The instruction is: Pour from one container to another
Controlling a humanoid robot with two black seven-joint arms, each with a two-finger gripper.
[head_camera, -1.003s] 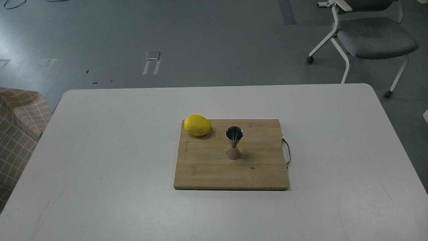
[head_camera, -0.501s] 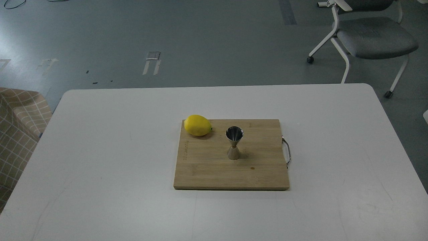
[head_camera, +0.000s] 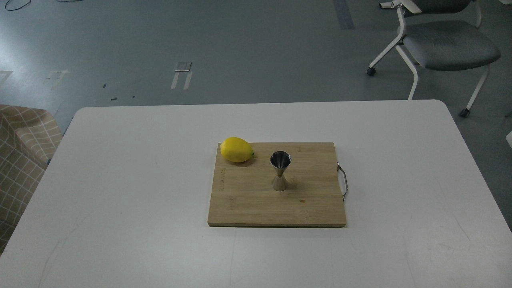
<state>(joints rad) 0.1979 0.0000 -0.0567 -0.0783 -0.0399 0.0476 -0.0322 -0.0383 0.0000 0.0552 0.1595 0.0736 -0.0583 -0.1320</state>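
A: What fills the view, biggest first?

B: The white worktop that takes up the lower half, then the grey floor. An office chair stands on the floor past the worktop's far right corner, and a checked tan seat shows at the left edge.

A: And on the worktop?

B: A wooden cutting board lies flat near the middle, with a metal handle on its right side. A yellow lemon rests at the board's far left corner. The steel jigger stands upright near the board's centre, wide mouth up, right of the lemon and apart from it.

A: Any pincer showing? The glass tumbler?

B: Neither pincer is in view, left or right, so I cannot tell whether they stand apart or together. The tumbler does not show either.

A: What differs from a second ago?

B: Nothing that I can make out. Board, lemon and jigger sit in the same places, and the chair matches too.
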